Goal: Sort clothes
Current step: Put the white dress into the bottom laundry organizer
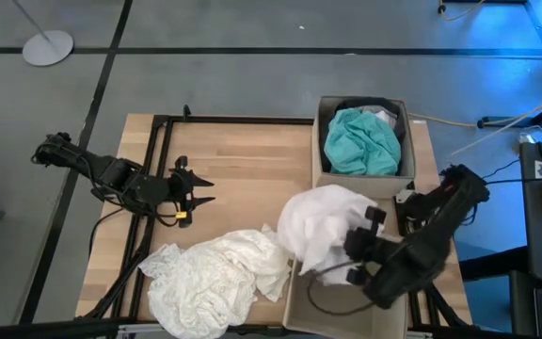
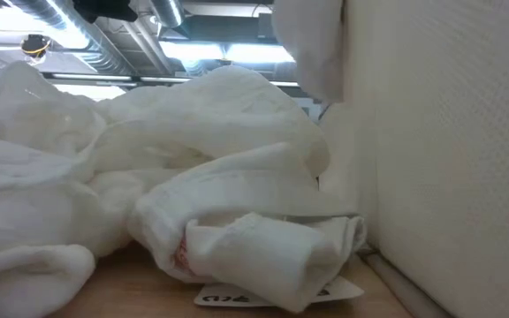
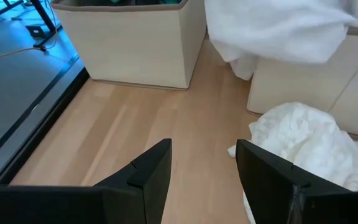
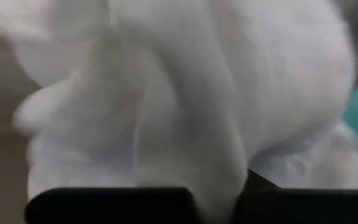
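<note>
on the pale wooden counter point(image 1: 243, 160) two tan cardboard boxes stand along the right side. the far box point(image 1: 324, 113) holds a crumpled teal fabric garment point(image 1: 360, 141) over something dark. the near box point(image 1: 294, 301) sits at the counter's near right corner, with the right arm's thin dark cable looping above it. a rumpled cream lace-textured garment point(image 1: 210, 278) lies heaped on the counter at the near edge, just left of the near box and touching its wall; in the low view it point(image 2: 104, 177) fills most of the picture, with a white tag point(image 2: 237, 299) showing under its folded edge beside the box wall point(image 2: 449, 159).

a smooth white fabric garment point(image 1: 323, 226) hangs bunched between the two boxes, over the far left corner of the near box, and it drapes close to the cream heap. it blocks most of the right wrist view point(image 4: 185, 93), where it falls between the dark fingers at the bottom, with a sliver of teal at the edge.

the right tool point(image 1: 358, 247) is over the near box, clamped on the white garment, its arm reaching in from the right edge of the counter, bent and slanting toward the near side.

the left tool point(image 1: 199, 188) hovers over the bare left half of the counter, well apart from the clothes, its arm stretched level from the left edge. its fingers point(image 3: 148, 174) stand apart with nothing between them, pointing toward the far box point(image 3: 129, 43) and the cream heap point(image 3: 303, 140).
</note>
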